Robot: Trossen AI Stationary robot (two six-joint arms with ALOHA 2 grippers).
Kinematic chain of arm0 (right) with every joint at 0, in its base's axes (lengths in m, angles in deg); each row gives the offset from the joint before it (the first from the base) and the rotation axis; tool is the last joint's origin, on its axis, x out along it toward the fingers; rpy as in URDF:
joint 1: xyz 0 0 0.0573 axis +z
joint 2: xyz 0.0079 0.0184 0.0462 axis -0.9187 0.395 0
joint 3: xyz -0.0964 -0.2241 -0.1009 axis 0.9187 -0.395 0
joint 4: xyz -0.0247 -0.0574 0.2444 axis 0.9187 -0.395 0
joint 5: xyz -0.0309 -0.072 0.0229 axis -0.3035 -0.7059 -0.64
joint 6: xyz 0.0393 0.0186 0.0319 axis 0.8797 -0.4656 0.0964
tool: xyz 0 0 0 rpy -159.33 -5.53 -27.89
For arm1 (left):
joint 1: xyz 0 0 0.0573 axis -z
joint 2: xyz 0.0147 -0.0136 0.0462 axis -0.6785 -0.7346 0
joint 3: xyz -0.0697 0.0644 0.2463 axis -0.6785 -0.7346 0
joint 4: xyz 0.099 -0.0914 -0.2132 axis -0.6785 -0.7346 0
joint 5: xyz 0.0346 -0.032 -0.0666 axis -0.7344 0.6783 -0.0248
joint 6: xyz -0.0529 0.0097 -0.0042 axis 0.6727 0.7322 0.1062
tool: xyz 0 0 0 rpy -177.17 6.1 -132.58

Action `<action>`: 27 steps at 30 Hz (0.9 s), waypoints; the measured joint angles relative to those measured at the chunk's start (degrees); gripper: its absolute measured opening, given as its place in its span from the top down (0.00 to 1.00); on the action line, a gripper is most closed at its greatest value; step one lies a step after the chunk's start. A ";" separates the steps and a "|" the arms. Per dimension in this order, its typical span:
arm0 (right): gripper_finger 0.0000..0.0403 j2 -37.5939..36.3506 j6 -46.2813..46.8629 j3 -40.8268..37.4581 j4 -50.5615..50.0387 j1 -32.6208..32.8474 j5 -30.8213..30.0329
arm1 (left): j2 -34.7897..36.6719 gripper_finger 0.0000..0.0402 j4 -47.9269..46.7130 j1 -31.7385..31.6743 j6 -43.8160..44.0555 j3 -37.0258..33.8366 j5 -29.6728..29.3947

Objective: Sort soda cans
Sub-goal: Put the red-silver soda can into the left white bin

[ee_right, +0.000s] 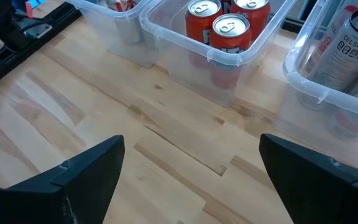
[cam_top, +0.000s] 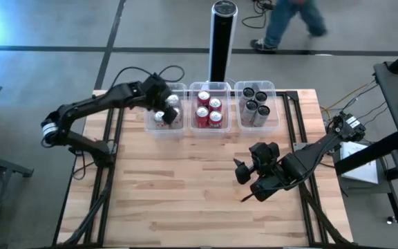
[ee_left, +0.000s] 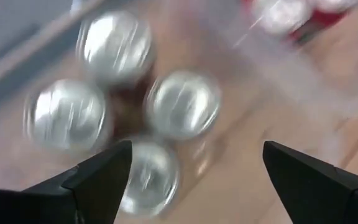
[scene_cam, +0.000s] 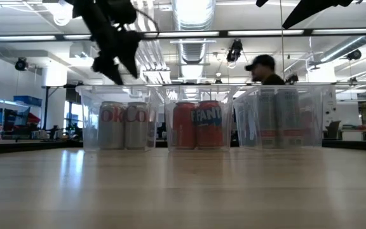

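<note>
Three clear bins stand in a row along the table's far side. The left bin [cam_top: 148, 125] holds several silver soda cans [ee_left: 182, 102], standing upright on its floor. In the middle bin [cam_top: 193, 86] are red soda cans [ee_right: 229, 37], and in the right bin [cam_top: 239, 124] dark and grey soda cans [cam_top: 256, 107]. My left gripper [ee_left: 194, 180] hangs open above the left bin [scene_cam: 116, 63], over the silver can tops, with nothing between its fingers. My right gripper [cam_top: 240, 181] stands open above the bare table, right of centre, pointing toward the bins [ee_right: 191, 174].
A tall black-and-silver post [cam_top: 223, 38] stands just beyond the table's far edge, behind the middle bin. A person [cam_top: 289, 21] walks on the floor beyond it. The wooden tabletop [cam_top: 178, 194] lies bare in front of the bins.
</note>
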 joint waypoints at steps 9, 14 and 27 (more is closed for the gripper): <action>0.09 0.00 -3.34 0.00 -0.07 -1.12 0.02 | 5.16 0.14 -2.80 0.12 10.67 -7.89 1.31; 0.09 0.00 -3.75 -0.02 -0.01 -1.68 0.00 | 6.25 0.14 -3.87 0.12 10.83 -7.95 0.20; 0.09 0.00 -2.39 -0.02 0.89 -1.62 0.24 | 6.07 0.14 -7.07 0.14 8.48 -7.97 -0.77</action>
